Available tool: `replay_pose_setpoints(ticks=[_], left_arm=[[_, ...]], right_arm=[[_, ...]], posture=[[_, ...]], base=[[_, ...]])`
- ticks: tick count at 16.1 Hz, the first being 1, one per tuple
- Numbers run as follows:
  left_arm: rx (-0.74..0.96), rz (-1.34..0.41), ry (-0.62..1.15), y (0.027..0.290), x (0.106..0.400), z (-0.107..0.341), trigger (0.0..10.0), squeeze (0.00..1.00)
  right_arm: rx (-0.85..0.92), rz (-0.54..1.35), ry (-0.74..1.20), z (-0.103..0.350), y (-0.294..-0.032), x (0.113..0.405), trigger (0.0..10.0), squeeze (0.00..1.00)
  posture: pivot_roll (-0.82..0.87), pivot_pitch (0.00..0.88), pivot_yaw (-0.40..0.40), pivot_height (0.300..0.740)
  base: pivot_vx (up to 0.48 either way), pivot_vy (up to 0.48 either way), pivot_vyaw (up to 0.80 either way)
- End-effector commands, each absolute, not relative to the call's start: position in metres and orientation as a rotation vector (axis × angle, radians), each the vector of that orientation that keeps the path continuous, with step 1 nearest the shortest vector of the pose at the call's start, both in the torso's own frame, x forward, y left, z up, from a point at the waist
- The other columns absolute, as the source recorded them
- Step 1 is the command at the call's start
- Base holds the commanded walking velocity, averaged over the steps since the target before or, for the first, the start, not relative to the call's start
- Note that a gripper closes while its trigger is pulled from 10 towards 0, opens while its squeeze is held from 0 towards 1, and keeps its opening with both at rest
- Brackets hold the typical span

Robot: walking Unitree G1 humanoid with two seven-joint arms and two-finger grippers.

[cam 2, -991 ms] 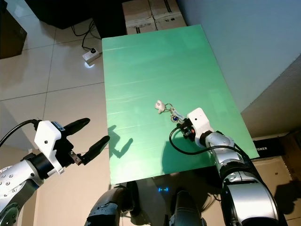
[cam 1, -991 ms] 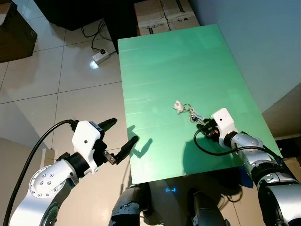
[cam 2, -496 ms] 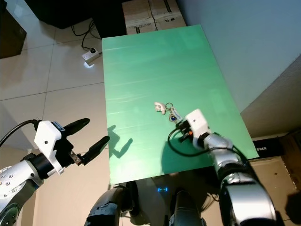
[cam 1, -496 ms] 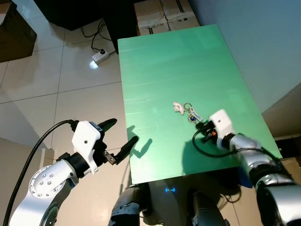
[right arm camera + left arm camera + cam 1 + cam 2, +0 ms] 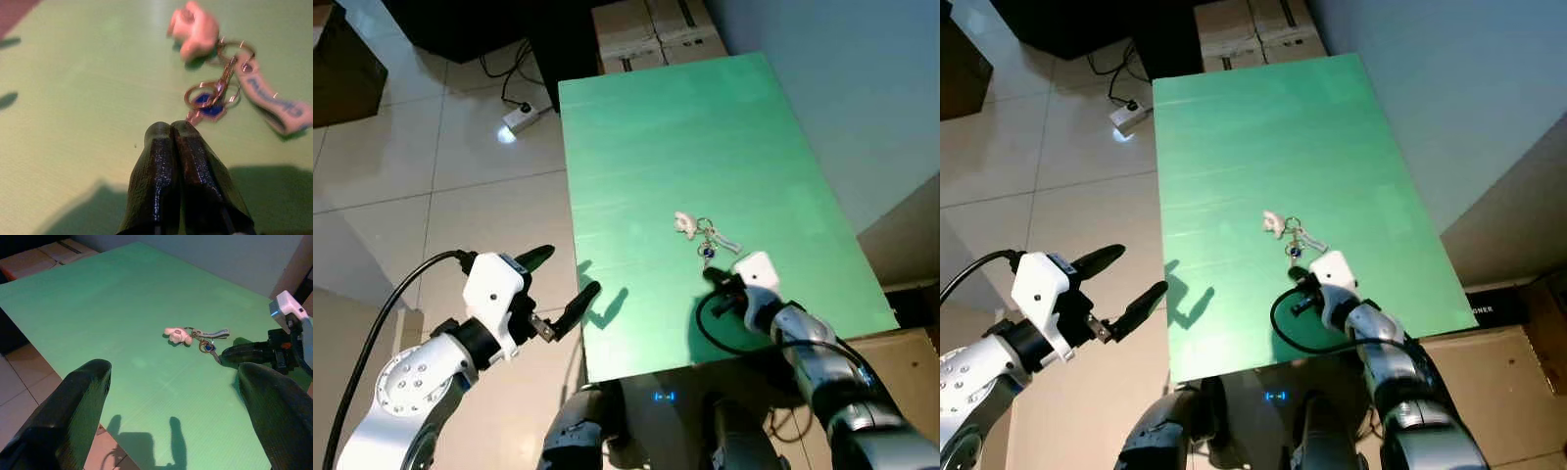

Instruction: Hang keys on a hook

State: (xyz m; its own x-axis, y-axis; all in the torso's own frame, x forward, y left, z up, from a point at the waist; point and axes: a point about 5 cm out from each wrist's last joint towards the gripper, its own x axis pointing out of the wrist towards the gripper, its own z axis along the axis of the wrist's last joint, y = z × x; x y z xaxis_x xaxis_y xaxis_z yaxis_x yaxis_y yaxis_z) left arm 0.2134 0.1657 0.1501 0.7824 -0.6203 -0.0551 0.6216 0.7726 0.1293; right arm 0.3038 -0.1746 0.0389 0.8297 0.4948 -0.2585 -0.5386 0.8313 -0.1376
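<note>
On the green counter (image 5: 646, 147), seen from the head, the keys (image 5: 708, 238) lie near the middle, untouched; in the right wrist view the right tool (image 5: 171, 131), clenched empty, has been drawn back just short of them, while the left tool (image 5: 171, 396) hangs released.

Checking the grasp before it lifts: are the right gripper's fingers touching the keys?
Cannot tell. In the right wrist view the shut fingers end right at the keys, with no plain gap or contact.
</note>
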Motion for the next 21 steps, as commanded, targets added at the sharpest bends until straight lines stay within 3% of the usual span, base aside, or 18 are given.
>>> replay_pose_setpoints(ticks=[1, 7, 8, 9, 10, 15, 21], left_arm=[[0.149, -0.666, 0.032, 0.166, 0.212, 0.145, 10.0, 0.0], [0.155, -0.662, 0.029, 0.167, 0.211, 0.146, 10.0, 0.0], [0.158, -0.666, 0.029, 0.166, 0.211, 0.146, 10.0, 0.0], [0.159, -0.668, 0.028, 0.166, 0.211, 0.146, 10.0, 0.0], [0.162, -0.671, 0.028, 0.166, 0.211, 0.146, 10.0, 0.0], [0.171, -0.684, 0.026, 0.164, 0.208, 0.146, 10.0, 0.0], [0.17, -0.668, 0.029, 0.166, 0.204, 0.147, 10.0, 0.0]], right_arm=[[-0.192, 0.544, 0.206, 0.034, -0.171, 0.296, 0.0, 0.0], [-0.201, 0.463, 0.132, 0.042, -0.162, 0.286, 0.0, 0.0], [-0.241, 0.365, 0.123, 0.046, -0.168, 0.293, 7.5, 0.0], [-0.236, 0.319, 0.126, 0.047, -0.172, 0.298, 10.0, 0.0], [-0.201, 0.263, 0.138, 0.051, -0.176, 0.306, 10.0, 1.0], [-0.138, 0.246, 0.27, 0.06, -0.162, 0.338, 10.0, 1.0], [-0.192, 0.271, 0.339, 0.059, -0.146, 0.344, 10.0, 1.0]], posture=[[0.09, 0.297, 0.103, 0.74], [0.1, 0.297, 0.108, 0.74], [0.1, 0.294, 0.117, 0.74], [0.1, 0.292, 0.117, 0.74], [0.1, 0.286, 0.118, 0.74], [0.1, 0.275, 0.11, 0.74], [0.11, 0.279, 0.094, 0.74]], base=[[0.0, 0.0, 0.0], [0.0, 0.0, 0.0], [0.0, 0.0, 0.0], [0.0, 0.0, 0.0], [0.0, 0.0, 0.0], [0.0, 0.0, 0.0], [0.0, 0.0, 0.0]])
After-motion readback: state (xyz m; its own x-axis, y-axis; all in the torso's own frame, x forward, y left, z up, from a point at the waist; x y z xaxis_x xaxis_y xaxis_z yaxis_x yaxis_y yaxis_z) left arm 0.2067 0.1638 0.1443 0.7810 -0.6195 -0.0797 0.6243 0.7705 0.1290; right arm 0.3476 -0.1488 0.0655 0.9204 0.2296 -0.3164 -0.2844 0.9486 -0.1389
